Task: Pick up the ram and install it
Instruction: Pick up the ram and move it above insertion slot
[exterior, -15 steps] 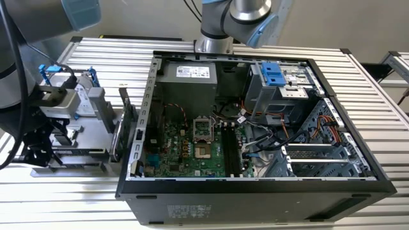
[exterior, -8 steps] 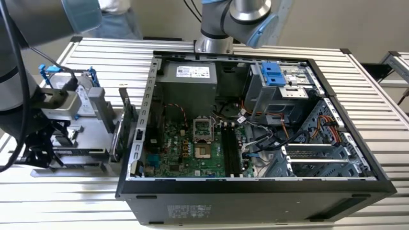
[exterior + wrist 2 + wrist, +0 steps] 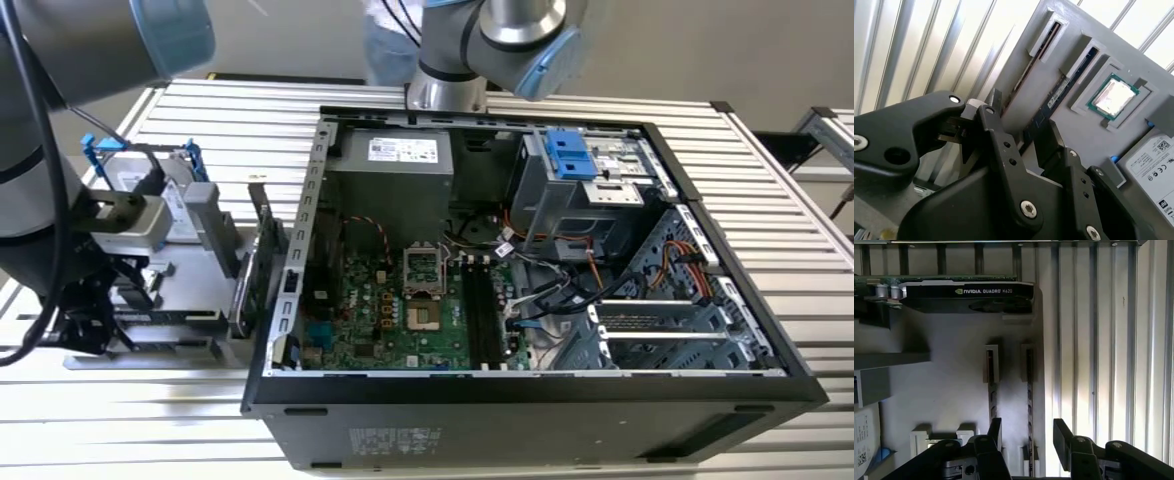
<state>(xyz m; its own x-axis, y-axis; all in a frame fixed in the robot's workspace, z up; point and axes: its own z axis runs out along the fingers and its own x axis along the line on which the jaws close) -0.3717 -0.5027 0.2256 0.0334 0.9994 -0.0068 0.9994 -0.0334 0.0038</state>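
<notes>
Two ram sticks stand on edge in slots of a grey holder point(image 3: 954, 380). In the first wrist view, one ram point(image 3: 1029, 390) lies between my fingers and the other ram point(image 3: 991, 390) is just beside one finger. My gripper point(image 3: 1028, 435) is open and straddles the first ram without touching it. The second wrist view shows the same ram point(image 3: 1056, 95) running in between the black fingers point(image 3: 996, 107). In the exterior view, the open computer case point(image 3: 534, 385) holds the motherboard, whose long black slots point(image 3: 481, 310) are bare.
On the holder sit a graphics card point(image 3: 966, 292), a processor chip point(image 3: 1114, 96) and a hard drive point(image 3: 1154, 165). The holder point(image 3: 174, 250) stands on the slatted table to the exterior view's left of the case. A second arm point(image 3: 481, 50) stands behind the case.
</notes>
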